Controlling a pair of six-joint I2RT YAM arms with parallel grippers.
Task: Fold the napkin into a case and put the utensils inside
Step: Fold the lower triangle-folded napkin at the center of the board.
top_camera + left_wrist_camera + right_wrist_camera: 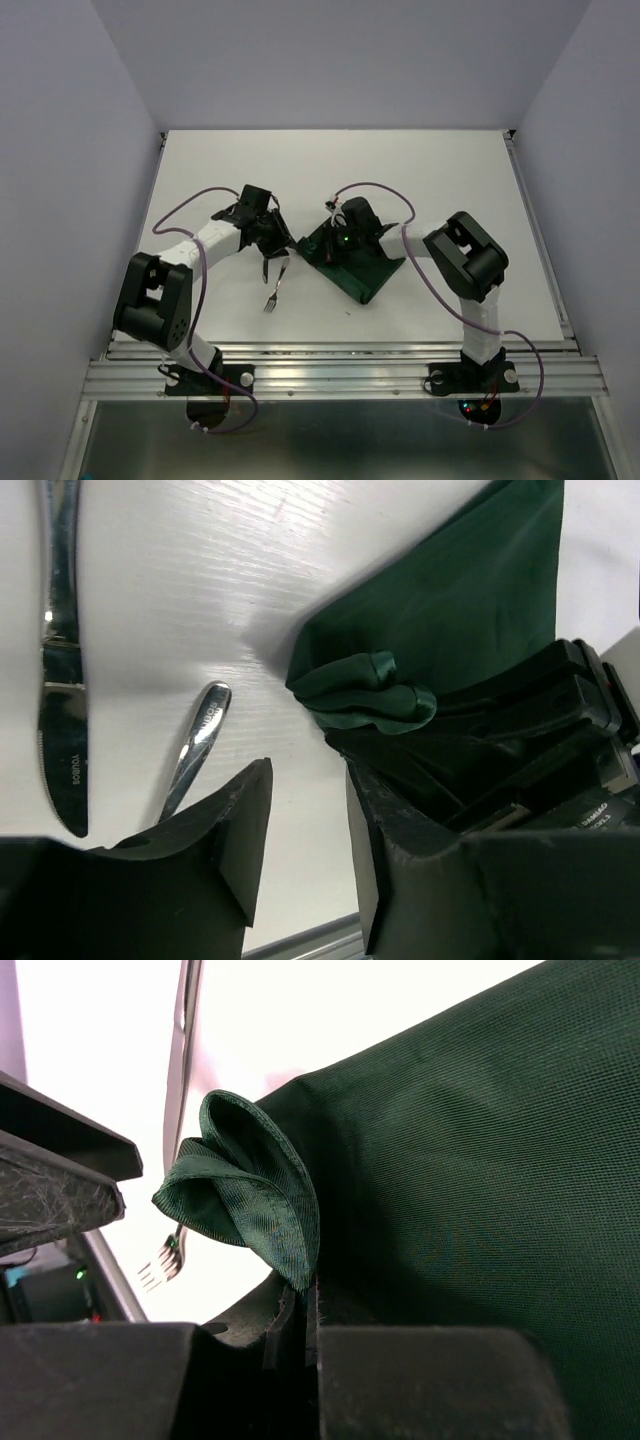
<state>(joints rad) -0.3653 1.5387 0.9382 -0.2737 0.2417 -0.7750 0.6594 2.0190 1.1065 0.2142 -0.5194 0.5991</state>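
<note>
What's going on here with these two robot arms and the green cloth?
The right gripper is shut on a bunched edge of the dark green napkin, which lies folded on the table. The left gripper hovers beside it, open and holding nothing. The fork and the knife lie on the bare tabletop, not yet inside the cloth.

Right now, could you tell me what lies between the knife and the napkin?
Only the fork lies there, on white tabletop, between the knife and the napkin; the left wrist view shows it.
</note>
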